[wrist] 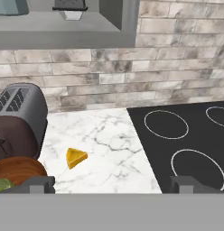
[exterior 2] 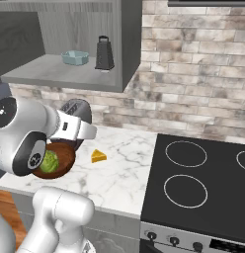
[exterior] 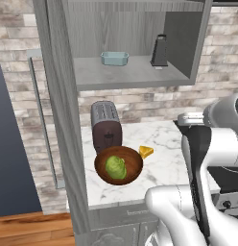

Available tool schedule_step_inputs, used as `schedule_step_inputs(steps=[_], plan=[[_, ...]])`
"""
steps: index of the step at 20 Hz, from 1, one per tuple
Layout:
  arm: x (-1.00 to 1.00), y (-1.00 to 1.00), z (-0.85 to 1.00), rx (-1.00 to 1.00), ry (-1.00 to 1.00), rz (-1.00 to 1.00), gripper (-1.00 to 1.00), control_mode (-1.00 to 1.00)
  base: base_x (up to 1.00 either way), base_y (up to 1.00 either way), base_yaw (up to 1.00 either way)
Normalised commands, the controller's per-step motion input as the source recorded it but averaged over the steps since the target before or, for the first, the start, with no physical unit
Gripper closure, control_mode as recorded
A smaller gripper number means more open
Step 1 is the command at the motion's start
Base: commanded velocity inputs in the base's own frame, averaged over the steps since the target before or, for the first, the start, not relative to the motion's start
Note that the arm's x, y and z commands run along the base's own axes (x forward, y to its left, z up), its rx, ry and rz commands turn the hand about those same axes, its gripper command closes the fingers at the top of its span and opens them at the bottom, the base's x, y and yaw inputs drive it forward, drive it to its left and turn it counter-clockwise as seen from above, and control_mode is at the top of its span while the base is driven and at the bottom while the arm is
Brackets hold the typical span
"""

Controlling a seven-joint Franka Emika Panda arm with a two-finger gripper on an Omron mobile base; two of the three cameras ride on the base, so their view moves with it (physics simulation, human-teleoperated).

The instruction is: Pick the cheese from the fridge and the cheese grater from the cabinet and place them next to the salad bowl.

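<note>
The cheese (exterior: 146,152) (exterior 2: 98,156) (wrist: 76,158), a small yellow wedge, lies on the marble counter just right of the salad bowl (exterior: 118,166) (exterior 2: 55,160) (wrist: 19,169), a brown wooden bowl with green leaves. The dark cheese grater (exterior: 160,50) (exterior 2: 104,53) (wrist: 70,4) stands upright at the right end of the shelf in the open cabinet (exterior: 130,72) (exterior 2: 60,71). My gripper (wrist: 113,182) hovers over the counter, back from the cheese. It is open and holds nothing; its fingertips (wrist: 39,182) stand wide apart.
A toaster (exterior: 106,127) (exterior 2: 77,111) (wrist: 19,122) stands behind the bowl. A light blue dish (exterior: 114,58) (exterior 2: 75,58) sits on the shelf left of the grater. A black stove (exterior 2: 203,183) (wrist: 186,144) borders the counter on the right. The open cabinet door (exterior: 63,120) stands edge-on at the left.
</note>
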Motion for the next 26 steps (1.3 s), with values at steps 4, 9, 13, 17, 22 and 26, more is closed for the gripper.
schedule_step_inputs(steps=[4,9,13,17,22,26], plan=[[0.01,0.00,0.39,0.19,-0.07,0.09,-1.00,-1.00,0.00,0.00,0.00],[0.01,0.10,0.16,0.02,0.00,0.26,-1.00,-1.00,0.00,0.00,0.00],[0.00,0.36,0.09,-0.03,0.00,0.14,-1.00,-1.00,0.00,0.00,0.00],[0.04,0.48,0.15,-0.06,0.00,0.00,-1.00,-1.00,0.00,0.00,0.00],[0.00,0.31,0.29,-0.07,0.00,-0.06,-1.00,-1.00,0.00,0.00,0.00],[0.08,0.03,0.35,-0.02,0.00,-0.02,-1.00,-1.00,0.00,0.00,0.00]])
